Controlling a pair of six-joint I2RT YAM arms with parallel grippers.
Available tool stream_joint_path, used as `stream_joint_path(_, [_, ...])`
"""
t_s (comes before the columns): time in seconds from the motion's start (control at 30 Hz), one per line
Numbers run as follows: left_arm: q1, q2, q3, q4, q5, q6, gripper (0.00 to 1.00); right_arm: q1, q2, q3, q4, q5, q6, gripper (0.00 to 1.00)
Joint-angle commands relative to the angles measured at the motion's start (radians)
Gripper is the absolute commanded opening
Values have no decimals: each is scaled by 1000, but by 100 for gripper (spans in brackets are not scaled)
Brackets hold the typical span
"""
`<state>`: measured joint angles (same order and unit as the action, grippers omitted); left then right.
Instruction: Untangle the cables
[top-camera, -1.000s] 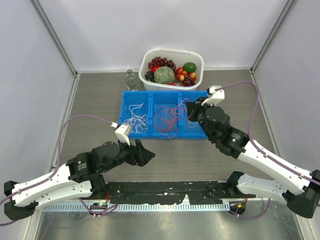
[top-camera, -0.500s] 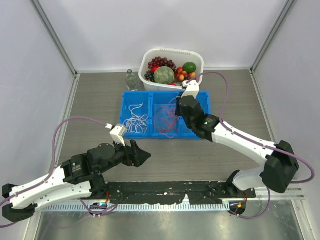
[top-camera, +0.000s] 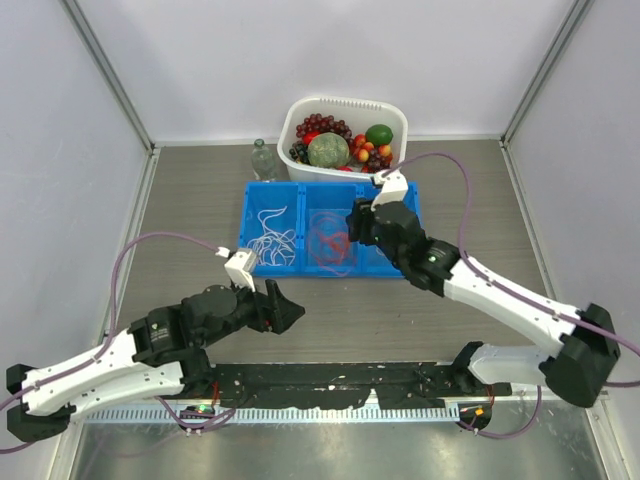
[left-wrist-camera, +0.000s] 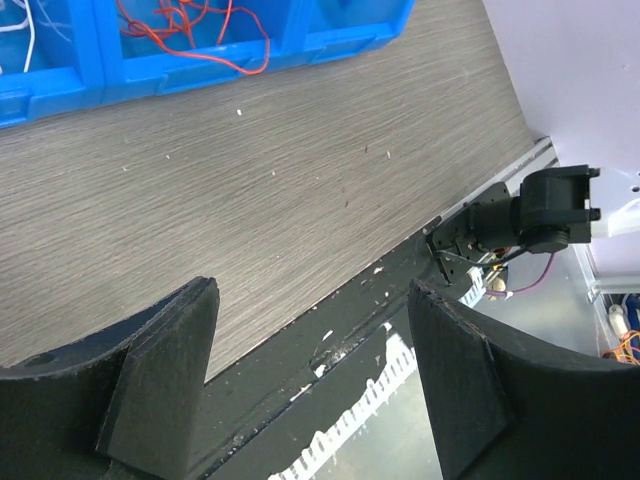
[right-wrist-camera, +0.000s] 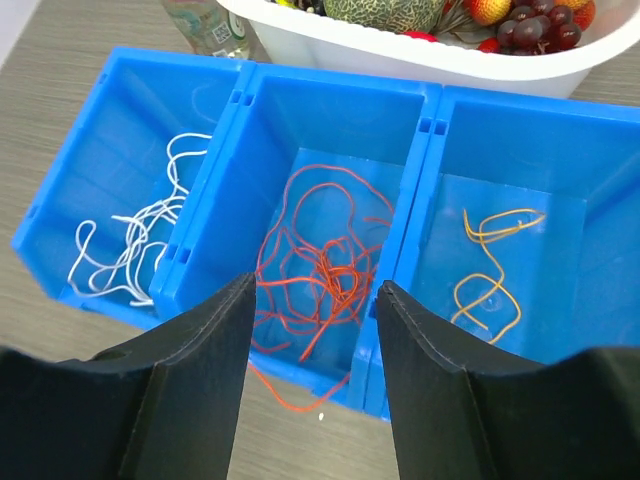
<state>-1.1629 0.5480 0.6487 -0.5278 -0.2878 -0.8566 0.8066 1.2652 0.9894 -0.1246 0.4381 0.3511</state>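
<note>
The cables lie sorted in a blue three-compartment tray (top-camera: 262, 194) (right-wrist-camera: 430, 120). White cables (right-wrist-camera: 135, 235) (top-camera: 270, 240) fill the left compartment, red cables (right-wrist-camera: 325, 270) (top-camera: 330, 245) the middle, and orange-yellow cables (right-wrist-camera: 490, 265) the right. One red strand (right-wrist-camera: 290, 395) hangs over the tray's front wall onto the table. My right gripper (right-wrist-camera: 315, 290) (top-camera: 355, 225) hovers open above the red cables, with nothing between its fingers. My left gripper (left-wrist-camera: 312, 295) (top-camera: 285, 312) stands open and empty over the table, just in front of the tray (left-wrist-camera: 150, 75).
A white basket (top-camera: 395, 115) (right-wrist-camera: 400, 50) of fruit stands right behind the tray, with a small clear bottle (top-camera: 263, 160) to its left. A black rail (top-camera: 330, 385) (left-wrist-camera: 330, 330) runs along the table's near edge. Grey walls close in both sides.
My right gripper swung left from the tray's right compartment to above the middle one and went from shut to open. The left arm has barely shifted.
</note>
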Motion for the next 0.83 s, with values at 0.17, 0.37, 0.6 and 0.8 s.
stream_joint_path(0.17, [0, -16, -40, 250, 116, 97, 79, 0, -392, -268, 210, -116, -61, 61])
stream_joint_path(0.37, [-1, -224, -170, 604, 259, 146, 79, 0, -662, -392, 286, -160, -103, 77])
stream_joint_path(0.6, [-1, -439, -319, 934, 332, 160, 81, 0, -960, -483, 283, -99, -101, 80])
stream_joint_path(0.8, [0, -525, -301, 947, 343, 180, 89, 0, -1124, -465, 247, -91, -98, 80])
